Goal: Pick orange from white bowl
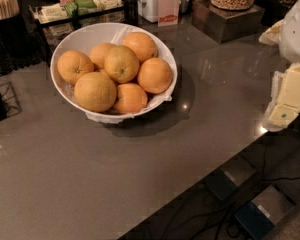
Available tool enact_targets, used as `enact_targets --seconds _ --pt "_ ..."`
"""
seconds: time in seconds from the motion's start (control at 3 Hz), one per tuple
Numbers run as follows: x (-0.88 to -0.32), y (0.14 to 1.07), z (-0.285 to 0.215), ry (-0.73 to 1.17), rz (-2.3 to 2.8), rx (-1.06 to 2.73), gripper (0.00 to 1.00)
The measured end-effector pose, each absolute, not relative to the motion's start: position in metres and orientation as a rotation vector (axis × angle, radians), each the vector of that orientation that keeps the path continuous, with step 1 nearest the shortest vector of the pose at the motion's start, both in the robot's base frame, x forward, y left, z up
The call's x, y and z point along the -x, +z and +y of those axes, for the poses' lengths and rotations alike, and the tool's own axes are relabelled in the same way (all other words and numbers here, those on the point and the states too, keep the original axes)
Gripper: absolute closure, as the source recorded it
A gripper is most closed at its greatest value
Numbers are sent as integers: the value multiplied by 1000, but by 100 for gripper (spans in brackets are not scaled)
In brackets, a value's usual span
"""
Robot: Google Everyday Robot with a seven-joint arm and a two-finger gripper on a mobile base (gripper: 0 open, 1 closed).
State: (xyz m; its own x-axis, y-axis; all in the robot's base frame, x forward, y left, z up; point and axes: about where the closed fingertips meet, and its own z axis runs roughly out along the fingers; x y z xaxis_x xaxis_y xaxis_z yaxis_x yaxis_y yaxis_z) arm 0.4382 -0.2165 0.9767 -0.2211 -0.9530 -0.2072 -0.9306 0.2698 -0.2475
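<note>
The gripper (pixel 290 96) sits at the right edge of the frame, over the counter (pixel 140 179) edge; whether it is wide or narrow I cannot tell. The white bowl (pixel 85 39) lies well apart to its left, in the upper left of the frame. It holds seven oranges, heaped. The orange (pixel 154 75) on the pile's right side is nearest, and being round it probably suits a grasp from any angle.

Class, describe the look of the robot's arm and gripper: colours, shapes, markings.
The gripper, at the picture's right edge, is blocky and pale yellow with a small green mark. The arm above it has a smooth, rounded white shell. No cables show on it.
</note>
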Motion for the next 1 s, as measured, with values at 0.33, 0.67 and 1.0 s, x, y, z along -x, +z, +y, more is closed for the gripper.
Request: enact_targets --seconds 0.33,0.67,1.0 --pt "-438 977 -217 -100 2230 1724 0" --pt "-445 972 -192 -83 2195 1729 0" --pt "-467 954 -127 -24 2110 1801 0"
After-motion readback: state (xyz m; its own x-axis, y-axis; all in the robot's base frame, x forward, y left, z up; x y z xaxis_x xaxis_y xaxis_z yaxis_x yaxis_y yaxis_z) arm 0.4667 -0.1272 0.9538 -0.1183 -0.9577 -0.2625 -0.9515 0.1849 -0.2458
